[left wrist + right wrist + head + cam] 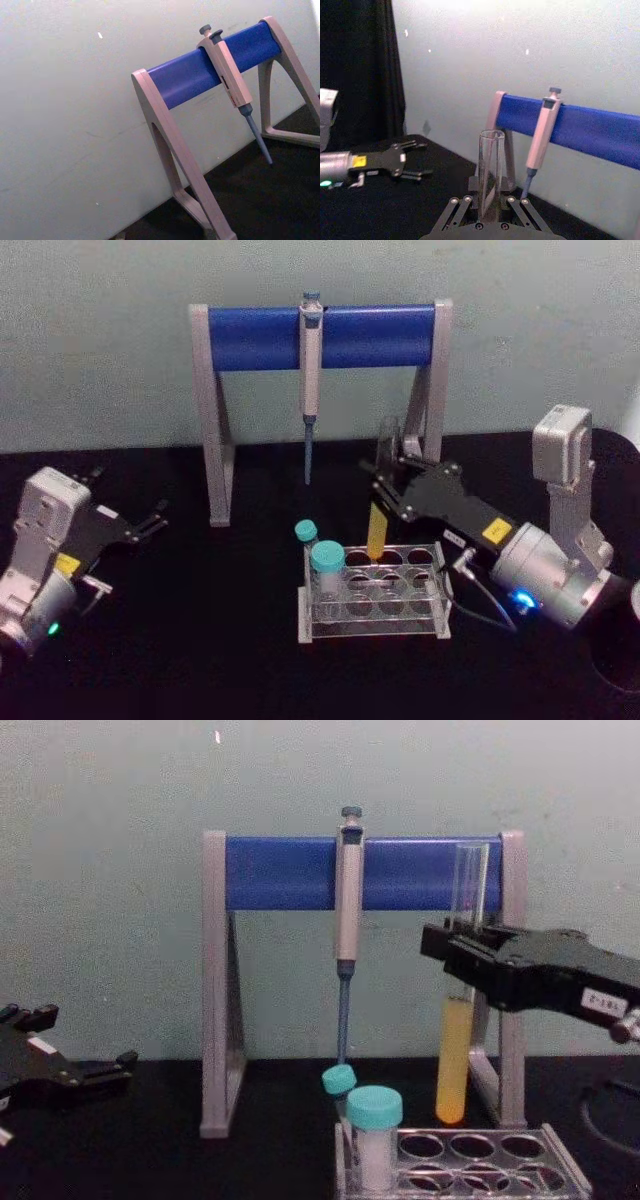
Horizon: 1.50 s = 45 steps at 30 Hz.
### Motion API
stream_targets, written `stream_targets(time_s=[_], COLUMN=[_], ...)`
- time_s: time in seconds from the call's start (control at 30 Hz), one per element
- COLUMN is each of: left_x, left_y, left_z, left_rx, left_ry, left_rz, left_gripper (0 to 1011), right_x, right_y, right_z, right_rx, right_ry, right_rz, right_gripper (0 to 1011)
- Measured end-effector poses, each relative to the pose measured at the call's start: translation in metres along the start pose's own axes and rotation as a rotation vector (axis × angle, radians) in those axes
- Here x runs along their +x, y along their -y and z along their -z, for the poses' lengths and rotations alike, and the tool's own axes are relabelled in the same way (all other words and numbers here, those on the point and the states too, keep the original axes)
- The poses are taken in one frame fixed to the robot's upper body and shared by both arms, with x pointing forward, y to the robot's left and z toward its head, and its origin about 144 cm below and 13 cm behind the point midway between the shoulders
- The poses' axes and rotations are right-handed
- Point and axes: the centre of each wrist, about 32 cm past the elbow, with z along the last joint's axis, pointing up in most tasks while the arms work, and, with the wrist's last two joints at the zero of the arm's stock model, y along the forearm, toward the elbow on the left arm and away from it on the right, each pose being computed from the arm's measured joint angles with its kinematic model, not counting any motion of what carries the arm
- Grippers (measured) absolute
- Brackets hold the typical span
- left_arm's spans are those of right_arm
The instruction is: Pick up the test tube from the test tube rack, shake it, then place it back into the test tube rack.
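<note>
The test tube (377,525) is a tall clear glass tube with yellow liquid in its lower part. My right gripper (386,483) is shut on its middle and holds it upright. In the chest view the test tube (454,1060) hangs with its tip just above the back row of the test tube rack (563,1176), under my right gripper (456,952). The rack (441,623) is low clear plastic with round holes. In the right wrist view the tube's open top (491,165) rises between the fingers (464,200). My left gripper (152,523) rests open at the far left.
Two teal-capped white vials (327,568) (306,533) stand at the rack's left end. Behind the rack, a grey-and-blue stand (250,337) carries a hanging pipette (311,380). The black tabletop (200,640) spreads between the arms. The wall is close behind the stand.
</note>
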Motion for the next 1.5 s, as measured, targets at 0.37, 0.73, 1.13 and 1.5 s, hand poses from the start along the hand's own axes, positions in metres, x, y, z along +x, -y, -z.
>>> stream_targets(time_s=[0.37,0.73,1.13,1.5], left_x=[0.000,0.000,0.000,0.000], left_y=[0.000,0.000,0.000,0.000], left_z=[0.000,0.000,0.000,0.000], left_rx=[0.000,0.000,0.000,0.000], left_ry=[0.000,0.000,0.000,0.000], left_rz=[0.000,0.000,0.000,0.000], left_gripper=[1010,1009,1010,1010], right_x=[0.015,0.018,0.011,-0.001], right_y=[-0.006,0.004,0.021,0.035], right_z=[0.005,0.004,-0.004,-0.008], right_rx=[0.031,0.034,0.014,-0.050], right_ry=[0.022,0.039,0.060,0.050], right_rz=[0.078,0.121,0.154,0.124], right_gripper=[225,225,225,225])
